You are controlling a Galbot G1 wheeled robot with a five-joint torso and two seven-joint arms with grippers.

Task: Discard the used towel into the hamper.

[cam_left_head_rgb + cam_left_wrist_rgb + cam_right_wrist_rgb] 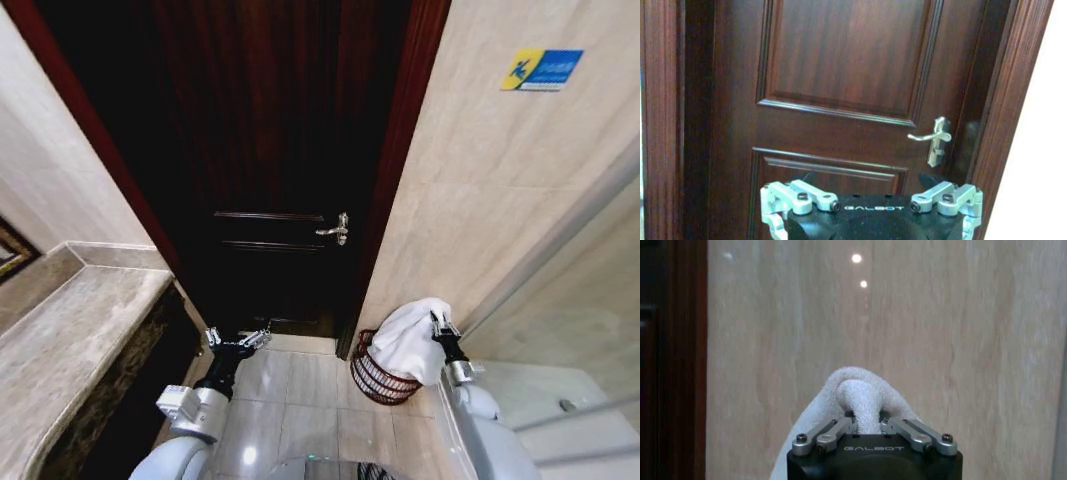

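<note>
Towel held over hamper, release pending.

L gripper (238,341) idles low by the door (270,150) w/ jaws spread wide, nothing in them, counter (70,330) to its left. Hamper (375,380) sits on the floor at the wall base, right of the door. R gripper (867,427) pinches a fold of the towel (410,340), jaws narrow on it; cloth drapes down over the hamper's rim, bulk looks partly outside. To do it well, I'd judge: centre the bundle over the opening, lower a bit, then let go, so it drops in rather than hangs off the rim.
</note>
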